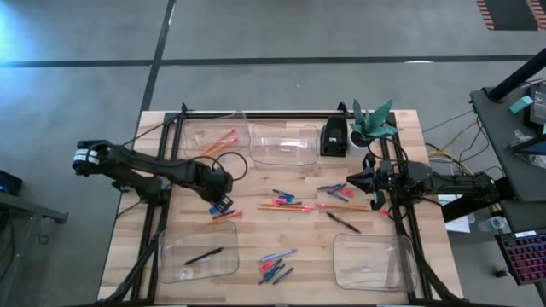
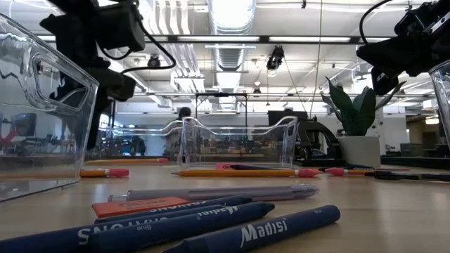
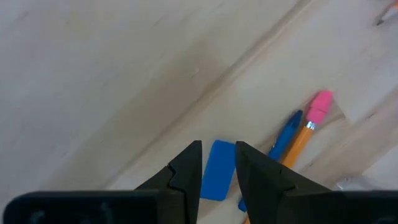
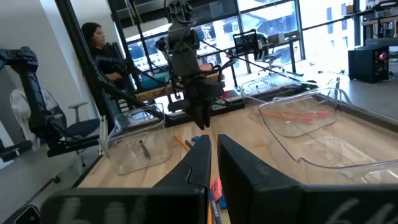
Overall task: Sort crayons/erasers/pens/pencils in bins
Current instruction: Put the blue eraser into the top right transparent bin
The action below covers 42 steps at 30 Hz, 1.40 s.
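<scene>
**Left end effector over blue eraser**

Low view, nearest: blue crayons (image 2: 211, 223) lie on bench (image 2: 394, 211), w/ orange pencils (image 2: 242, 172) further back. Left end effector (image 3: 217, 163) is over a blue eraser (image 3: 217, 170) on the wood, beside a pencil's pink tip. Right end effector (image 4: 213, 149) closed, holding nothing, near bench's right edge. Clear bins (image 1: 283, 143) at the corners; one holds a pen (image 1: 203, 255).

Free: bare table (image 1: 128, 230) wood along left edge between the bins (image 1: 199, 252) | Blocked: centre strewn with pencils (image 1: 294, 207), pens (image 1: 344, 223), crayons (image 1: 275, 271) | Corners: bins | Far edge: black box (image 1: 334, 136), plant (image 1: 373, 121)
</scene>
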### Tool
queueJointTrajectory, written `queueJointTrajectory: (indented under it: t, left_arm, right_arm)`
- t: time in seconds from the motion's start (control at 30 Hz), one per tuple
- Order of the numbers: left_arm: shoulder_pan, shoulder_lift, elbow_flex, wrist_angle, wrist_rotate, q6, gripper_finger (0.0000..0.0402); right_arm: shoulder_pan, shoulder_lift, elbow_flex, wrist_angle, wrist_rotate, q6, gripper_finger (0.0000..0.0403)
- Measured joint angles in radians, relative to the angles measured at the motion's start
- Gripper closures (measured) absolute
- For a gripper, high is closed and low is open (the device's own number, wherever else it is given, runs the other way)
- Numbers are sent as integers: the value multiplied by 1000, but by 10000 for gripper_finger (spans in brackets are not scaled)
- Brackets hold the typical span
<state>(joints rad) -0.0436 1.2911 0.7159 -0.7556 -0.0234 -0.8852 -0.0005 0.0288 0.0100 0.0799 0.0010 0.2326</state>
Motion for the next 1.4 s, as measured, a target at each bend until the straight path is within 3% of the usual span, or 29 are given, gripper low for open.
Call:
queueJointTrajectory:
  t: [0.5, 0.9, 1.4]
  left_arm:
    - [-44, 91, -4, 33, 37, 57, 316]
    - [-44, 100, -6, 35, 45, 6, 219]
    - [-44, 97, -81, 91, 65, -53, 217]
  right_arm:
    - [0, 0, 0, 0, 0, 0, 380]
    - [0, 0, 0, 0, 0, 0, 380]
    - [0, 0, 0, 0, 0, 0, 380]
